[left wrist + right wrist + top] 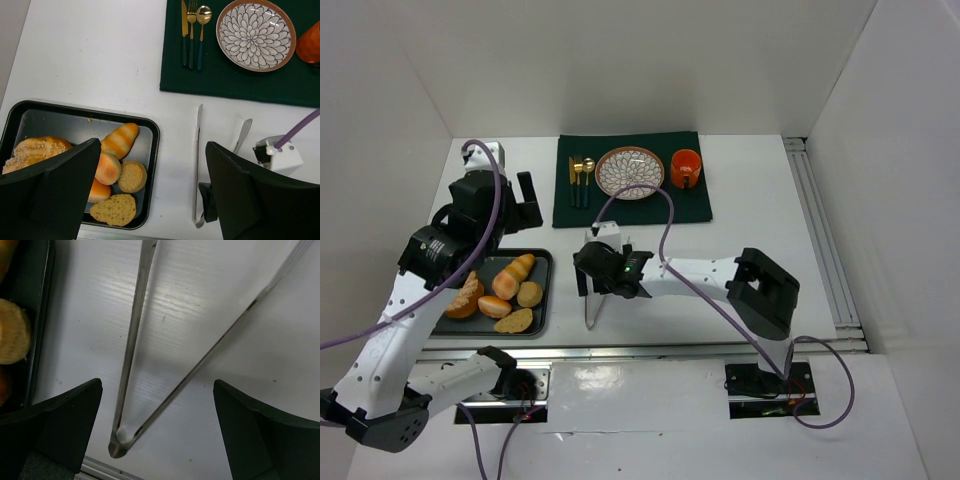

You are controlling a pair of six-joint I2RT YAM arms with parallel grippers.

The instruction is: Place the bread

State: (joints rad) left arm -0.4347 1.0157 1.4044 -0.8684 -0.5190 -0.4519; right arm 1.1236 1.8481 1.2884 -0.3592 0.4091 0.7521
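Several breads lie in a black tray (541, 262): a striped roll (515, 274), a round bun (529, 294), a flat slice (515, 321) and a seeded loaf (466, 298). They also show in the left wrist view, with the striped roll (120, 140) at the tray's (50, 111) right end. Metal tongs (590, 305) lie on the table right of the tray. My right gripper (602, 290) is open low over the tongs (131, 355), its fingers either side of the hinge end. My left gripper (505, 205) is open, high above the tray's right edge (152, 195). A patterned plate (630, 172) sits on a green mat (690, 205).
On the mat are gold and dark cutlery (580, 180) left of the plate and an orange cup (686, 168) to its right. White walls close in the table on the left, back and right. A rail (825, 250) runs along the right side.
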